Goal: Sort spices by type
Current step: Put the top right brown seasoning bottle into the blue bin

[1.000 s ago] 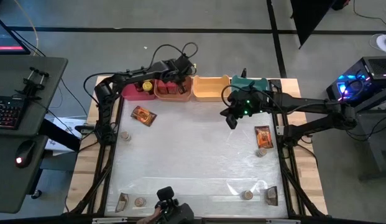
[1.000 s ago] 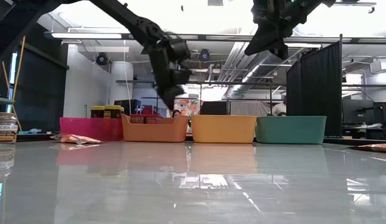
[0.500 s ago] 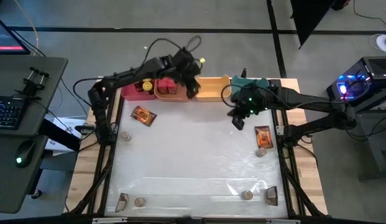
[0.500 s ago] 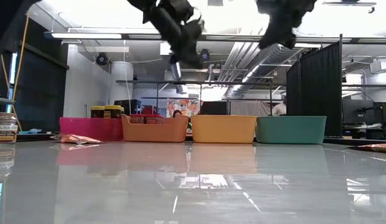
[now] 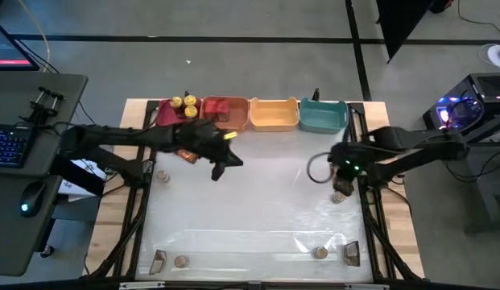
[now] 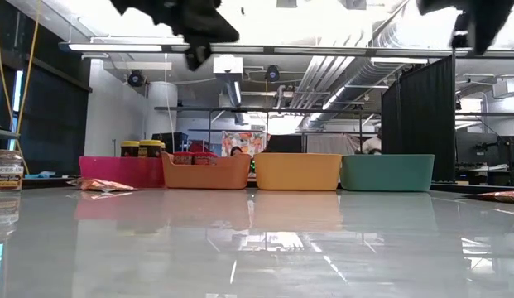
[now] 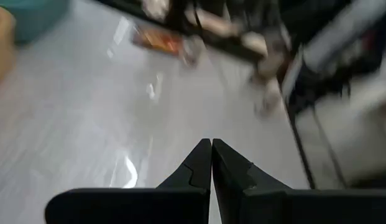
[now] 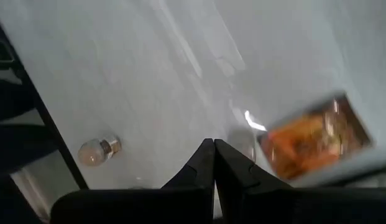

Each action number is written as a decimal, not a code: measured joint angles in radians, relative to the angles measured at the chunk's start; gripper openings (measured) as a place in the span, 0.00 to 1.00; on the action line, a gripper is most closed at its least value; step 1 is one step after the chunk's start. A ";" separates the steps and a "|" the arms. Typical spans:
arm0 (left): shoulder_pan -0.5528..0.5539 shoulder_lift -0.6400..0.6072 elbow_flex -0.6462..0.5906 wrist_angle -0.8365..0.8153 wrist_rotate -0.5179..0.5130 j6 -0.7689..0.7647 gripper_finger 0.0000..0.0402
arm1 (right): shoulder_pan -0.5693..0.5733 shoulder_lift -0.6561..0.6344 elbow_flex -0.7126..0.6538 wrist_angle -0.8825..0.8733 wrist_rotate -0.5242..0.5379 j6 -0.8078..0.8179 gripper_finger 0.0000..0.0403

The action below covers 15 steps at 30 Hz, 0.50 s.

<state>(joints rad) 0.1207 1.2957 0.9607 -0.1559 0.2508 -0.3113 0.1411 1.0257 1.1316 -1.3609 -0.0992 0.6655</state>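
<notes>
Both grippers are shut and hold nothing. My left gripper (image 5: 229, 163) (image 7: 211, 149) hangs high over the table's left-middle, near an orange-brown foil packet (image 5: 185, 151) that lies flat. My right gripper (image 5: 338, 171) (image 8: 212, 149) hovers over another foil packet (image 8: 314, 140) near the right edge, with a grey-brown-lidded jar (image 5: 338, 196) (image 8: 96, 149) on the table beside it. Yellow-lidded jars (image 5: 183, 103) stand in the pink bin (image 5: 165, 117). Red boxes (image 5: 217, 107) sit in the orange bin (image 5: 233, 122).
A yellow-orange bin (image 5: 274, 122) and a teal bin (image 5: 322, 125) stand on the far edge. A jar (image 5: 162, 175) sits by the left edge. Along the near edge lie two packets (image 5: 159, 260) (image 5: 352, 254) and two jars (image 5: 181, 261) (image 5: 320, 252). The table's middle is bare.
My left gripper has risen from the orange bin at the far edge and swung toward the near edge, out over the table's left-middle. My right gripper has moved from beside the teal bin toward the near-right, over the foil packet there.
</notes>
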 joint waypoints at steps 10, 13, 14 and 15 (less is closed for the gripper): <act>-0.015 -0.249 -0.127 0.163 -0.303 0.009 0.00 | 0.158 -0.060 -0.008 -0.130 0.119 0.419 0.20; 0.000 -0.279 -0.127 0.162 -0.305 0.033 0.00 | 0.163 -0.058 -0.081 -0.119 0.099 0.481 0.35; 0.006 -0.285 -0.127 0.161 -0.305 0.033 0.00 | 0.163 -0.057 -0.120 -0.100 0.069 0.494 0.40; 0.007 -0.291 -0.127 0.160 -0.305 0.033 0.00 | 0.163 -0.057 -0.162 -0.069 0.043 0.495 0.45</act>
<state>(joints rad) 0.1275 1.0046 0.8337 0.0044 -0.0544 -0.2779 0.3039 0.9684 0.9693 -1.4297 -0.0560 1.1608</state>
